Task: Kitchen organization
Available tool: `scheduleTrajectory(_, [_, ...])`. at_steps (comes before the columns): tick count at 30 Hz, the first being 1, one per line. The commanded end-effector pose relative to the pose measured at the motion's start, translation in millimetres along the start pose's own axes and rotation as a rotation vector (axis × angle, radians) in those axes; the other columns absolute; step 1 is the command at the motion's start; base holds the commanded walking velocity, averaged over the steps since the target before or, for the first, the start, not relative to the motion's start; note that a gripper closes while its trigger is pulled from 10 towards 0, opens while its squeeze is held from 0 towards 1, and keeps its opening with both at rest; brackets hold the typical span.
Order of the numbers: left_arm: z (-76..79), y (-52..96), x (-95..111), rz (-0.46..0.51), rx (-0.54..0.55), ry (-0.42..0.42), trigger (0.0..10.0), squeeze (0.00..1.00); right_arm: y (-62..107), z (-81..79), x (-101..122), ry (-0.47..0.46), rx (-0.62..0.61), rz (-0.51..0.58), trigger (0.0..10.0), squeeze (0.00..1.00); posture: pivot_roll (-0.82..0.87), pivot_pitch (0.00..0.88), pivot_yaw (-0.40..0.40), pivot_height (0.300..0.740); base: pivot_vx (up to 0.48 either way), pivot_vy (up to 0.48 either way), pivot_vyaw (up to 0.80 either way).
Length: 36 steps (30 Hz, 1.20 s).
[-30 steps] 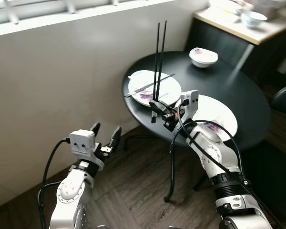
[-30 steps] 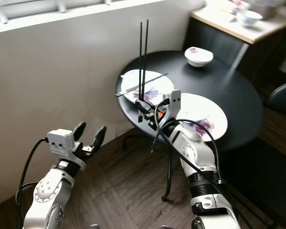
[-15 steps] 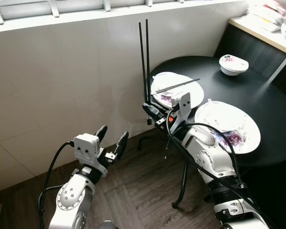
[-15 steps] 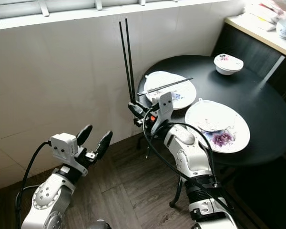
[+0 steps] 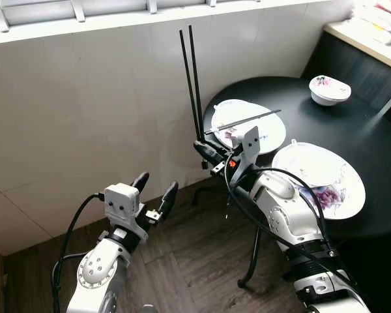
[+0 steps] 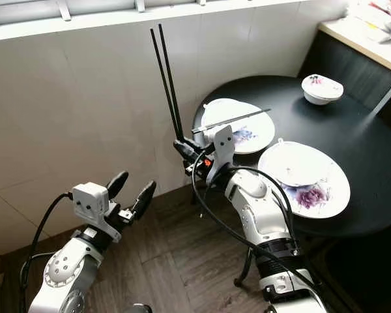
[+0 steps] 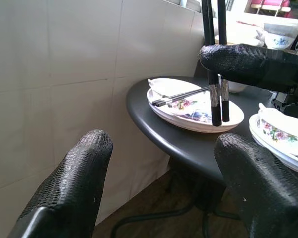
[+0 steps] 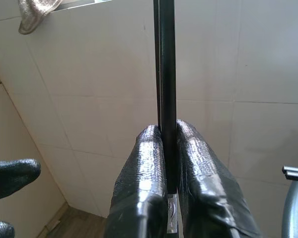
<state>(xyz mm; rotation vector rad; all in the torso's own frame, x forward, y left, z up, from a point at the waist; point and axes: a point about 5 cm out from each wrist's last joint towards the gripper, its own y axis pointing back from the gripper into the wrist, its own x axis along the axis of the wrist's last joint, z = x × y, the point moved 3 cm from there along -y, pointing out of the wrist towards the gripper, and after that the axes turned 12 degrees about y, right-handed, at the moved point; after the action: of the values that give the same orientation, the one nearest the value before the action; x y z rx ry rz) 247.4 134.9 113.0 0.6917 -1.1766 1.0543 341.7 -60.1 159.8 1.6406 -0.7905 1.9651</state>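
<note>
Fingers of the right gripper point(image 5: 206, 151) are pinching a pair of black chopsticks point(image 5: 189, 81), which are rising upright above them, beside the round table point(image 5: 352, 127). Through the left wrist camera, the left gripper point(image 7: 161, 171) is spreading its fingers wide, holding nothing. Through the right wrist camera, both pads point(image 8: 150, 163) are pressing the chopsticks.

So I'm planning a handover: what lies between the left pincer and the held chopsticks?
Nothing; in the left eye view only wall and floor show between the open left pincer and the chopsticks clamped in the right pincer.
</note>
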Motion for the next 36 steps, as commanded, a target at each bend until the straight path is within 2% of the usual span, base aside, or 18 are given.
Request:
scheduleTrajectory(1, [0.4, 0.3, -1.3, -0.011, -0.006, -0.011, 10.0, 0.0, -2.0, -0.2, 1.8, 0.025, 0.007, 0.003, 0.0, 0.0, 0.03, 0.017, -0.073, 0.74, 0.0, 0.0, 0.8])
scheduleTrajectory(21, [-5.7, -4.9, -5.9, -0.024, 0.04, -0.033, 10.0, 0.0, -3.3, -5.7, 1.8, 0.059, 0.017, 0.013, 0.0, 0.0, 0.03, 0.013, -0.068, 0.74, 0.0, 0.0, 0.8])
scheduleTrajectory(27, [-4.8, -6.7, -7.6, -0.029, 0.038, -0.034, 10.0, 0.0, -2.8, -6.3, 1.2, 0.06, 0.014, 0.014, 0.0, 0.0, 0.02, 0.007, -0.063, 0.74, 0.0, 0.48, 0.8])
scheduleTrajectory(36, [-4.9, -8.1, -6.2, -0.007, 0.039, -0.049, 10.0, 0.0, -3.1, -8.1, -1.6, 0.066, 0.012, 0.011, 0.0, 0.0, 0.03, 0.0, -0.066, 0.74, 0.0, 0.0, 0.8])
